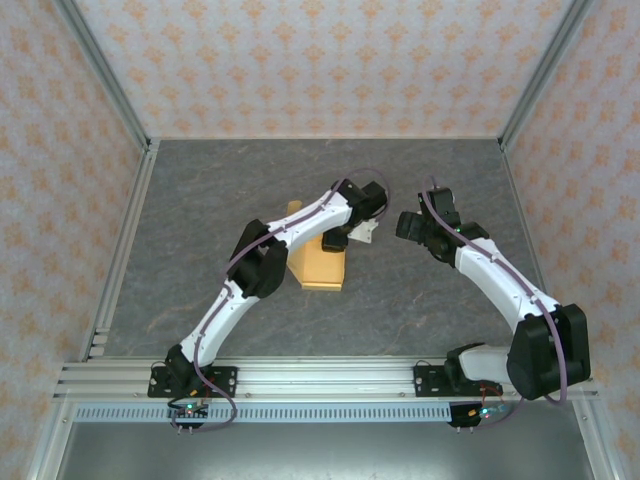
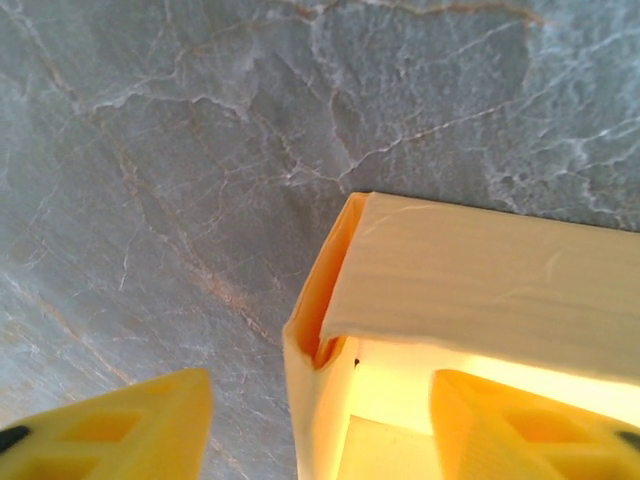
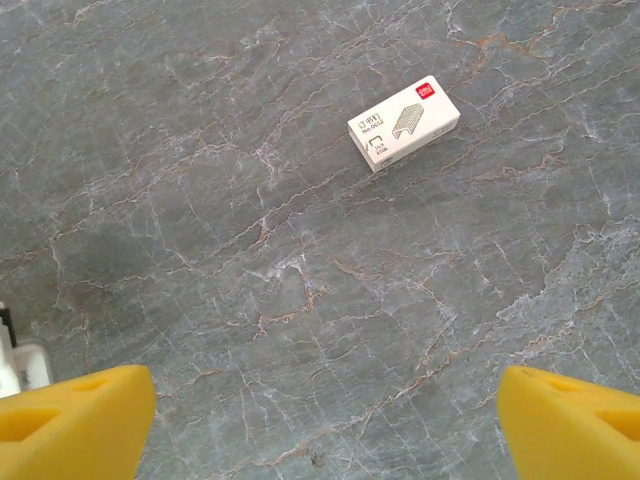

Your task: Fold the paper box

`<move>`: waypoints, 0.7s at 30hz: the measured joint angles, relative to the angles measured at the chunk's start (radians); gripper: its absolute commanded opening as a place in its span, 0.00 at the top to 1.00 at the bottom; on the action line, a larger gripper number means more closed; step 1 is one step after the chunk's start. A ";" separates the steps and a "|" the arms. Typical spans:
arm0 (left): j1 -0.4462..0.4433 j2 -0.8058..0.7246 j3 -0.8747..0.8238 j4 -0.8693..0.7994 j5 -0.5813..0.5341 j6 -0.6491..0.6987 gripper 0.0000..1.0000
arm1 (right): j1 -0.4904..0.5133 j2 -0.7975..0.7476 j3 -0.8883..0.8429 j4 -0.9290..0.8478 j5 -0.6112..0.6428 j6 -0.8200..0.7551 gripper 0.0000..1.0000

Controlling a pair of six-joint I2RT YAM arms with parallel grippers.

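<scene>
Between parted jaws of left hand [image 2: 320,385], paper box [image 2: 480,280] corner

**Bright, Soft Light All Over**

From above, the light is bright and even. Soft grey shadows lie on the table [image 1: 200,200] just beside the paper box [image 1: 318,262]. Edges look sharp there.

In the left wrist view, the inside of the paper box glows so bright that it turns almost white. The flap on top of the box looks a bit fuzzy. The yellow fingers [image 2: 110,430] below the box are soft and out of focus.

In the right wrist view, the thin cracks in the table look sharp, with one faint dark patch.
</scene>
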State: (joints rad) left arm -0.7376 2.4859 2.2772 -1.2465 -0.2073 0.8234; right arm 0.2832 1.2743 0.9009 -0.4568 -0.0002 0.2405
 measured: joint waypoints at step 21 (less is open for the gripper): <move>0.130 -0.551 -0.203 0.169 0.324 -0.379 0.31 | 0.120 0.053 0.041 0.100 -0.293 -0.089 0.12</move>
State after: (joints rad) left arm -0.6075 1.9347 2.0743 -1.0779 0.1169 0.4442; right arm 0.4034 1.3273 0.9421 -0.3565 -0.2932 0.1520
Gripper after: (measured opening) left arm 0.694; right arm 0.872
